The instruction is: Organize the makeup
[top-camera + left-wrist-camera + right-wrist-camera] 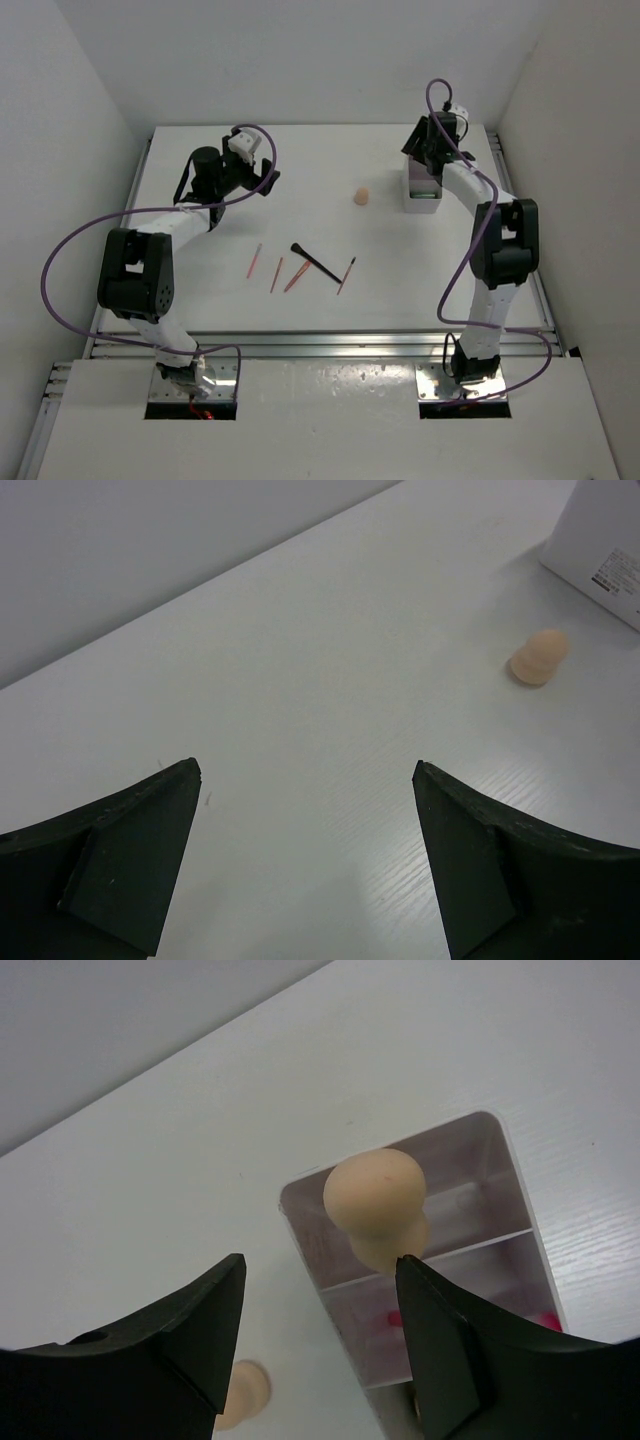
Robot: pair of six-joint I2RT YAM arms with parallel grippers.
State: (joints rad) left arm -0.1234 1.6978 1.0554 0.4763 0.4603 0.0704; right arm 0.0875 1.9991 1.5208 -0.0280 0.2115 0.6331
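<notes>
My right gripper (320,1260) is open above the white translucent compartment box (505,1175), as the top view (432,150) also shows. A beige sponge (375,1200) sits over the box's far compartment and touches the tip of my right finger; the jaws stand partly open. A second beige sponge (362,196) lies on the table left of the box (422,192) and shows in the right wrist view (240,1395) and the left wrist view (540,658). Several thin pink/red pencils (276,274) and a black brush (315,260) lie mid-table. My left gripper (306,765) is open and empty over bare table at the far left (262,176).
Pink-red items (395,1317) show through the box's nearer compartment. The tubes are not clearly visible. White walls close in the table at the back and on both sides. Purple cables loop from both arms.
</notes>
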